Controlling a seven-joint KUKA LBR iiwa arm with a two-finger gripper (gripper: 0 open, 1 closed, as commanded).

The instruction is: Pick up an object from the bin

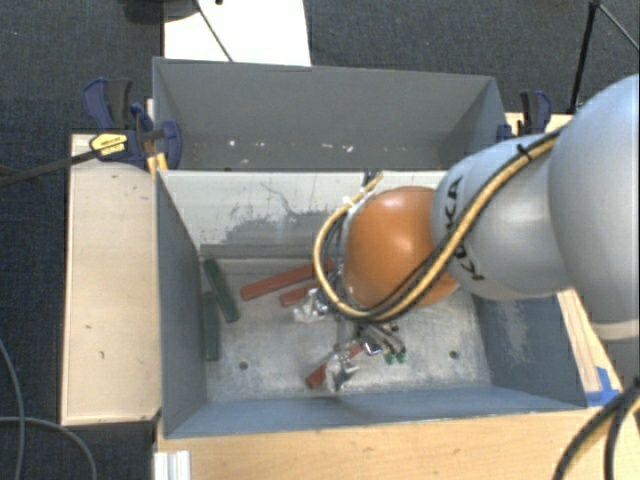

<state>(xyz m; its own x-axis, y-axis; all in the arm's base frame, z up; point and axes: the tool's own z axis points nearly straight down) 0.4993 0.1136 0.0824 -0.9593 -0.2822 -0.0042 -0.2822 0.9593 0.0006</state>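
My gripper [345, 361] reaches down under the arm's orange cover to the bin floor, near the front wall. A small red-brown piece [317, 376] lies right at its tip on the left; whether it is gripped I cannot tell. A small green thing [396, 354] sits just to the gripper's right. Two longer red-brown sticks [272, 285] lie behind it, left of centre, partly hidden by the arm's cables.
Two dark green sticks [214, 290] lie against the bin's left wall, one angled and one running toward the front. The arm covers the right middle of the bin. Bare floor shows at the front left and far right.
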